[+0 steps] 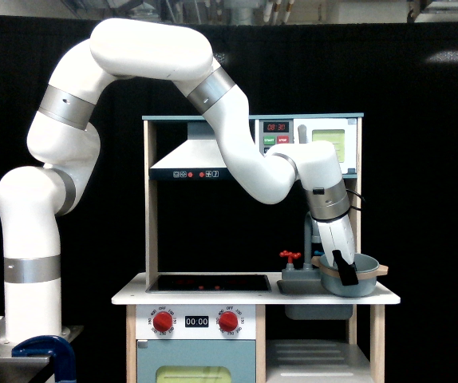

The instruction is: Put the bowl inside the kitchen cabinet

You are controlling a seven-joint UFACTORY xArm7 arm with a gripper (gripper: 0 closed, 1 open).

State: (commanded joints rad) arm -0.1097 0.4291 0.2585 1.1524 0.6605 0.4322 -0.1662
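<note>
Exterior view: arm is reaching down at the toy kitchen's counter (pixel 213 298), and the gripper (pixel 347 273) is clamping the near rim of the bowl (pixel 361 279). Bowl is sitting tilted over the sink (pixel 297 282), at the exterior view's right end. Kitchen cabinet (pixel 313 355) is lying directly below the counter, slatted shelf partly showing.

A small black oven timer panel (pixel 196 321) between two red knobs is showing "00:00"; the red microwave clock display (pixel 276 127) is reading roughly "08:30".
</note>
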